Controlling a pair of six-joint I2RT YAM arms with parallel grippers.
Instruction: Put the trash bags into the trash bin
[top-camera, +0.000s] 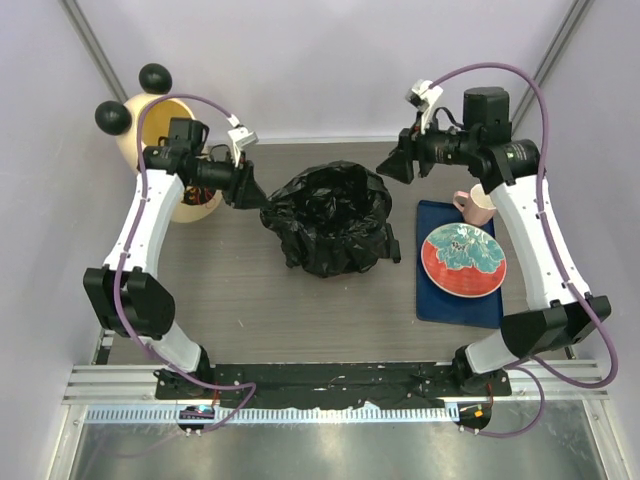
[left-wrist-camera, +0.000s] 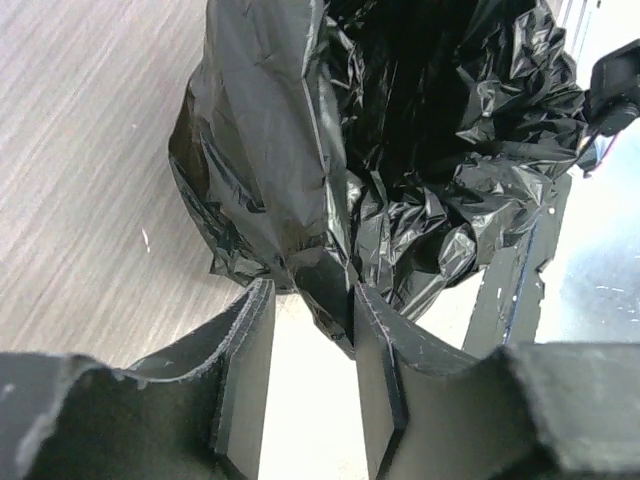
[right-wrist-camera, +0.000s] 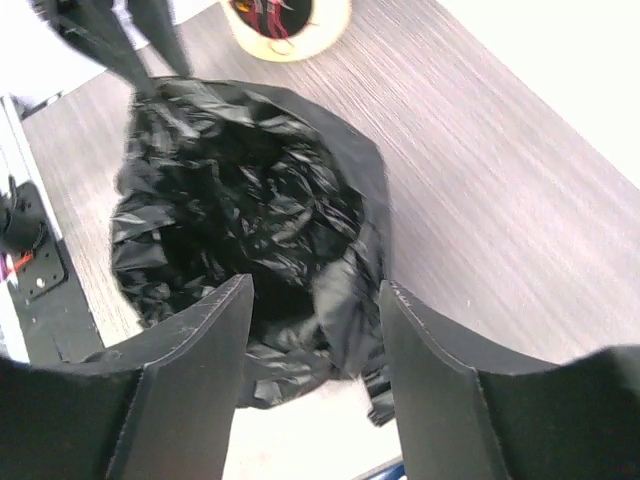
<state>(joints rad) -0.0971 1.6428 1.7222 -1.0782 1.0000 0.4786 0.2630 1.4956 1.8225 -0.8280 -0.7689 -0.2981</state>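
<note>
The trash bag (top-camera: 325, 220) sits as a crumpled, open-mouthed heap on the table (top-camera: 230, 290), straight ahead of both sets of fingertips. Bare wood lies open between the heap and the arm bases and to the outer side of the left gripper (left-wrist-camera: 312, 295); behind the right gripper (right-wrist-camera: 317, 290) a pink cup (top-camera: 478, 205), a plate (top-camera: 462, 262) and a blue mat (top-camera: 440, 300) crowd that edge. The trash bin (top-camera: 148, 110) stands just behind the left wrist, partly covered by that arm and cut off at the top of the right wrist view. The bag's inside is too dark to read. The left fingers stand partly apart, with a fold of bag reaching between their tips; it lies against one and leaves a gap to the other, so it is not clamped. The right fingers are spread wide over the heap's rim, holding nothing.
</note>
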